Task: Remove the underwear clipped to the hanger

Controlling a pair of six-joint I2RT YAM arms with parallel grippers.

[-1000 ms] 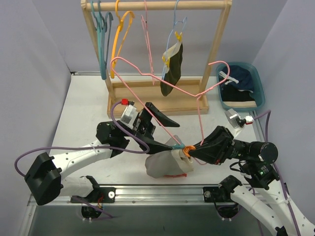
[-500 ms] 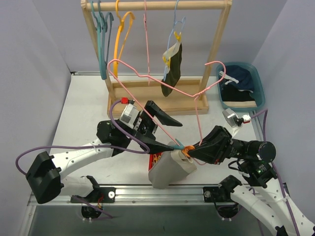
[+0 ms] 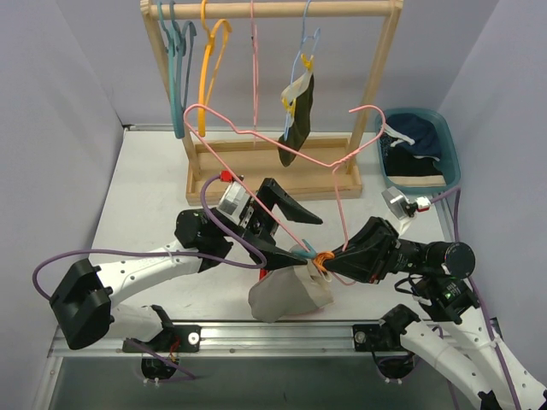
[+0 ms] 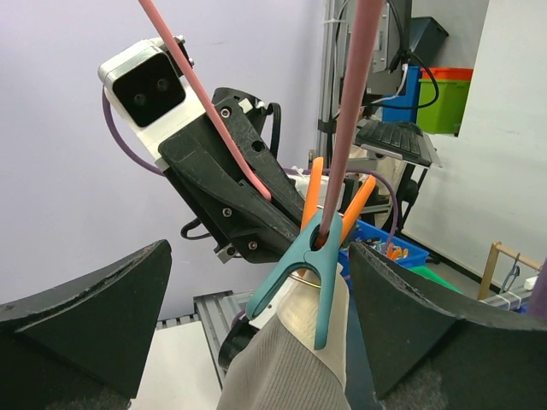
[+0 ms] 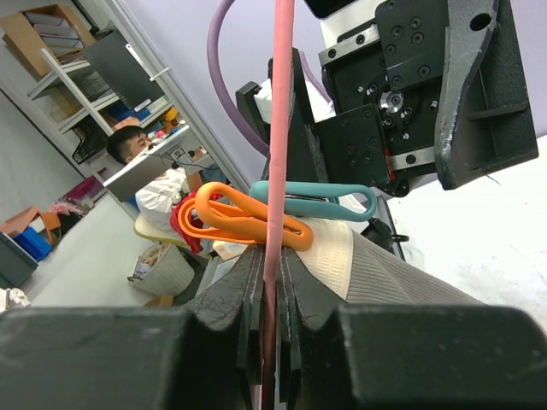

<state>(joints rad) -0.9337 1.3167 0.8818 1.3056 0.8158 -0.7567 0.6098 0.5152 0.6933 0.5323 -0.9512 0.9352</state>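
My right gripper [image 3: 332,261] is shut on the lower bar of a pink wire hanger [image 3: 256,137] and holds it above the table's front; the right wrist view shows its fingers [image 5: 248,282] pinching the wire [image 5: 275,128]. The grey-beige underwear [image 3: 289,295] hangs from that bar by a teal clip [image 4: 312,256] and an orange clip [image 4: 342,201]. My left gripper [image 3: 306,239] is open, its fingers [image 4: 94,316] on either side of the teal clip without touching it. The dark olive-black underwear [image 3: 299,115] hangs clipped to a blue hanger on the rack. The navy underwear [image 3: 419,145] lies in the bin.
A wooden rack [image 3: 273,10] stands at the back with teal, orange, pink and blue hangers on it. A teal bin [image 3: 451,149] sits at the back right. The table's front rail [image 3: 256,337] runs just below the hanging cloth.
The pink hanger has shifted slightly left with my right gripper. The grey-beige underwear has swung and now hangs spread to the left under the clips. My left gripper stays open.
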